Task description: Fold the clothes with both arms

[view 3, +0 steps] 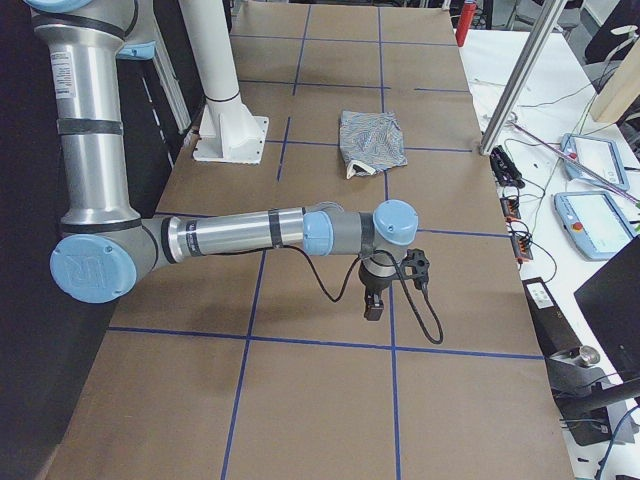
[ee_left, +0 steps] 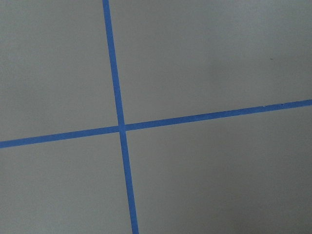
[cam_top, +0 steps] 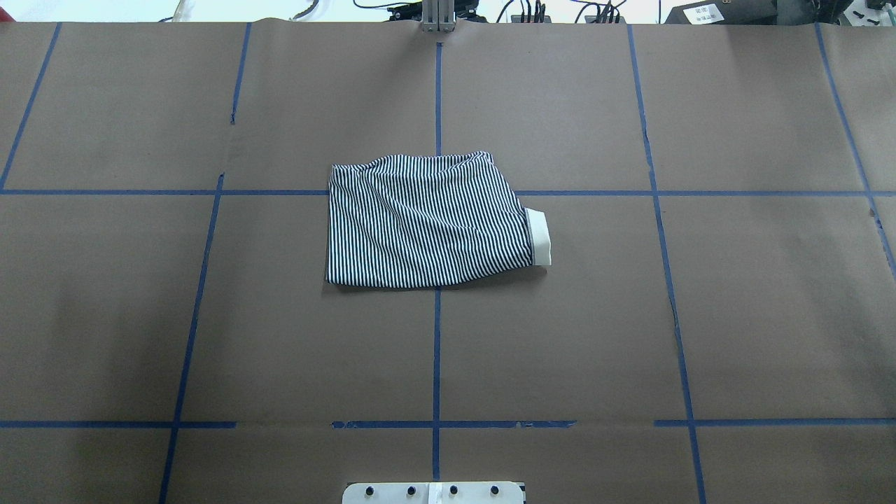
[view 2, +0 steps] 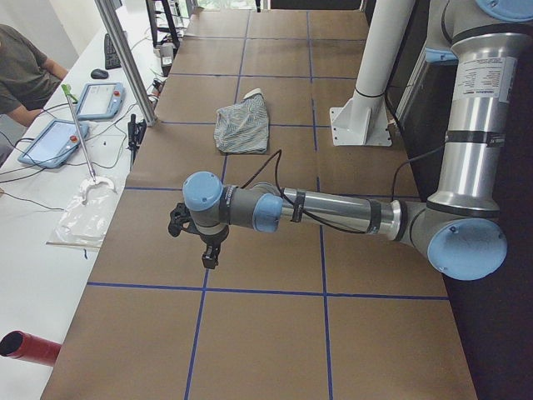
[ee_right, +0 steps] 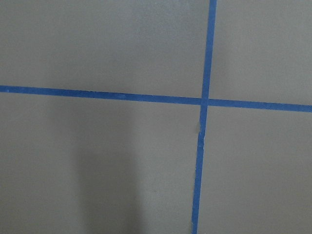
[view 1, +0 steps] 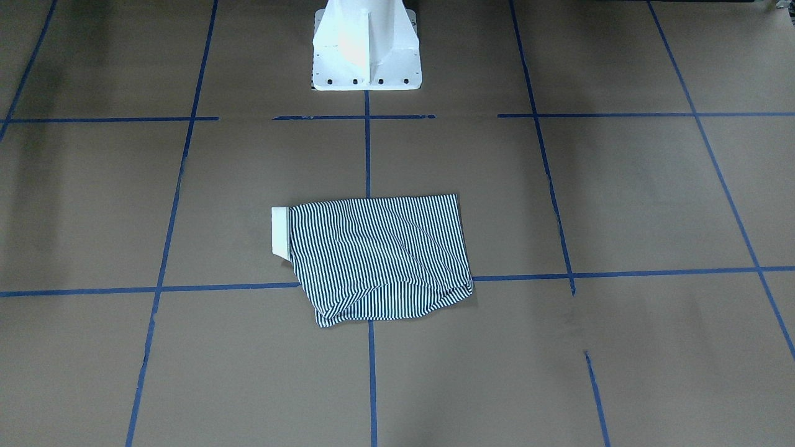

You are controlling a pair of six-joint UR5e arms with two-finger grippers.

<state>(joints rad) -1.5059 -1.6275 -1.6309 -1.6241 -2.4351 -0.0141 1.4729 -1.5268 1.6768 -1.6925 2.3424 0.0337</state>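
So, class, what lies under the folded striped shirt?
The shirt rests on the brown table cover. Two blue tape lines run under it; their crossing is covered. Anything else is hidden.

The polo shirt point(cam_top: 427, 224) is soft, matt cloth; its collar point(cam_top: 539, 238) is plain cream fabric. Under the shirt, the table cover point(cam_top: 210, 315) looks like matt brown paper, crossed by smooth blue tape point(cam_top: 436, 350). Near the shirt, the pedestal point(view 1: 366, 49) is glossy white-painted metal. The left arm point(view 2: 333, 212) is satin silver metal.
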